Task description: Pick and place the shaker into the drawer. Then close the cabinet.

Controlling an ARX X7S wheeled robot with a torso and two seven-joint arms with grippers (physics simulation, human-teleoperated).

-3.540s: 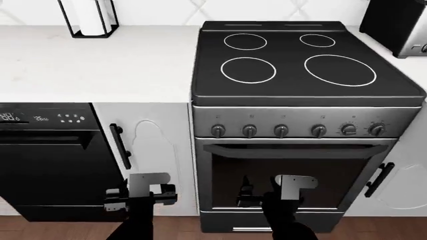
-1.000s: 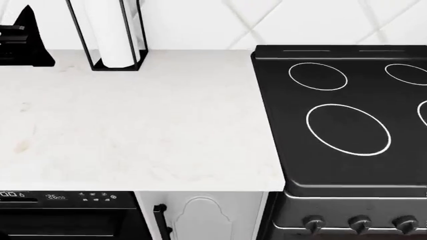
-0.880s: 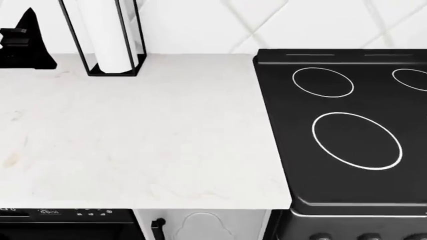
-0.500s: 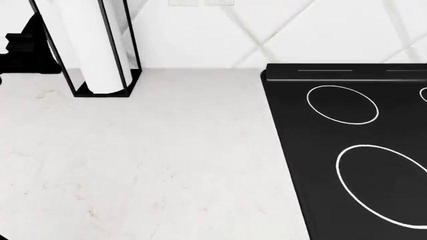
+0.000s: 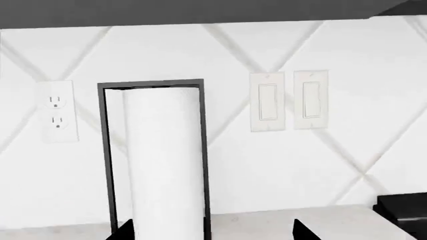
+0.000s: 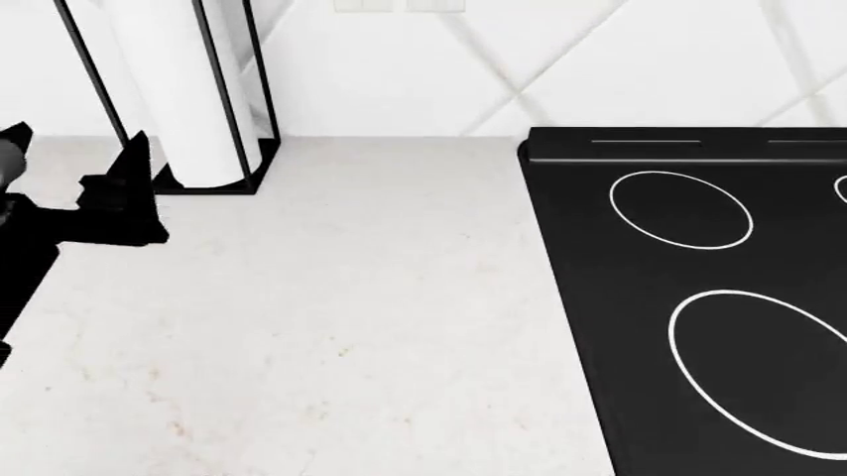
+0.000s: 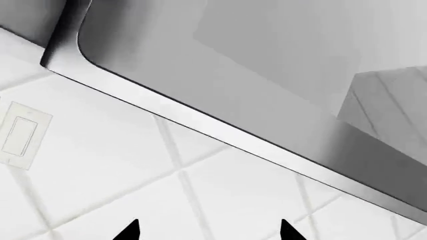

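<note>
Plainly, writing: none readable on any view.
Left end effector point(image 6: 79, 198): black, over the surface's point(image 6: 344, 327) left edge; fingertips spread apart, released.
Right end effector point(image 7: 207, 232): tips apart, holding nothing, facing tiled wall.
Paper towel roll point(image 6: 179, 89): upright in black frame, near back wall.
Stove point(image 6: 715, 297): adjoins the surface's right edge.
Shaker, drawer: not visible.

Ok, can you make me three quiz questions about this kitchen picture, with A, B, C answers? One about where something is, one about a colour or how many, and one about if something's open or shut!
1. Where is the paper towel roll?
A. on the stove
B. on the counter by the wall
C. in a drawer

2. What colour is the stove top?
A. black
B. red
C. white

3. The left gripper is:
A. shut on a bottle
B. open and holding nothing
C. holding the roll

Answers: 1 B, its black holder stands on the white counter. 2 A, black with white rings. 3 B, the left wrist view shows its tips apart.
</note>
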